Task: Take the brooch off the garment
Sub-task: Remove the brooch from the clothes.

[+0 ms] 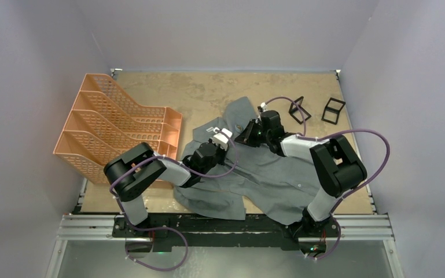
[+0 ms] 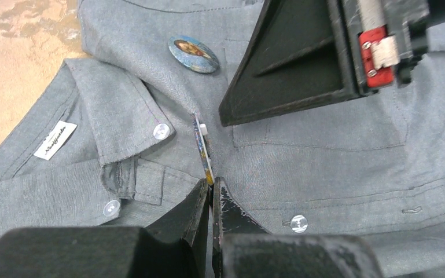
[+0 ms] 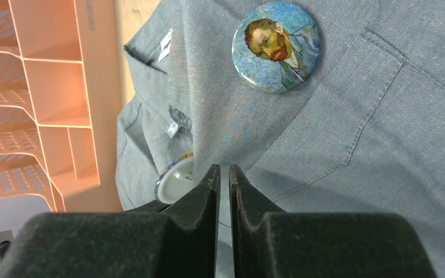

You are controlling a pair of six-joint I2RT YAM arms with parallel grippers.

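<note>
left claw (image 2: 211, 188): clamped on brooch (image 2: 202, 142) rim, edge-on at 12 o'clock of tips, against garment (image 2: 324, 174) | right claw (image 3: 224, 171): nearly closed, grip cannot be told | risk: cloth may be dragged or torn if pin is not unhooked

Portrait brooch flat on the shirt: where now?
Right wrist view, upper centre: portrait brooch lies flat on the garment, left of the pocket's corner, ahead of the right gripper. Left gripper clamps a second brooch.

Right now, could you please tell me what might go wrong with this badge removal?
The left gripper pinches the tilted badge only by its thin edge, so it may slip. If its pin is still hooked, pulling could drag the shirt. The portrait badge sits flat on the shirt and may be overlooked.
</note>
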